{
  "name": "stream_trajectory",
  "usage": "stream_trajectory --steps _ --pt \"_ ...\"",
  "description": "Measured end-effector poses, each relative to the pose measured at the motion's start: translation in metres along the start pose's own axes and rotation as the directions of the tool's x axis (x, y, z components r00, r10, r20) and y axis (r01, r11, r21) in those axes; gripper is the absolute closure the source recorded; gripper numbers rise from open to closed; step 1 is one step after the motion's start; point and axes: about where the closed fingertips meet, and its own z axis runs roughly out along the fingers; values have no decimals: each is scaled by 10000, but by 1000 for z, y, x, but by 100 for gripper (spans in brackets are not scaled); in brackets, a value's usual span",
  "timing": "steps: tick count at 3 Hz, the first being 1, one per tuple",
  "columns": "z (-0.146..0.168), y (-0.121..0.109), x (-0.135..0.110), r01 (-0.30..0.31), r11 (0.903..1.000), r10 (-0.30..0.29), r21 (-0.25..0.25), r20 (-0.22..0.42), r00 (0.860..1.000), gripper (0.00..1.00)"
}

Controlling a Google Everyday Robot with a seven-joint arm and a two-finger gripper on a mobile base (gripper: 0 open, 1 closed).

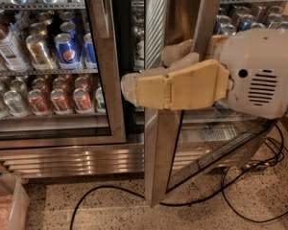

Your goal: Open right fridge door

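Note:
The right fridge door [161, 157] stands ajar, its steel edge turned toward me and its glass pane [216, 138] angling back to the right. My gripper [146, 71] is at that edge at mid height. One tan finger [177, 87] lies across the front of the frame and the other [180, 51] sits behind it, open around the door's edge. The white wrist housing [259, 75] is to the right. The fridge [72, 159] shows wire shelves of cans and a slatted steel grille at its base.
The left glass door [105, 80] is closed, with blue Pepsi and red cans behind it. Black cables [110, 193] run over the speckled floor under the open door and at the right. A clear plastic bin [9, 205] stands at the bottom left.

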Motion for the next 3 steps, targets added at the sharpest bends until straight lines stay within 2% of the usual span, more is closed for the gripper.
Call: stream_trajectory --steps 3 --pt "9 1 1 -54 9999 53 142 53 10000 0"
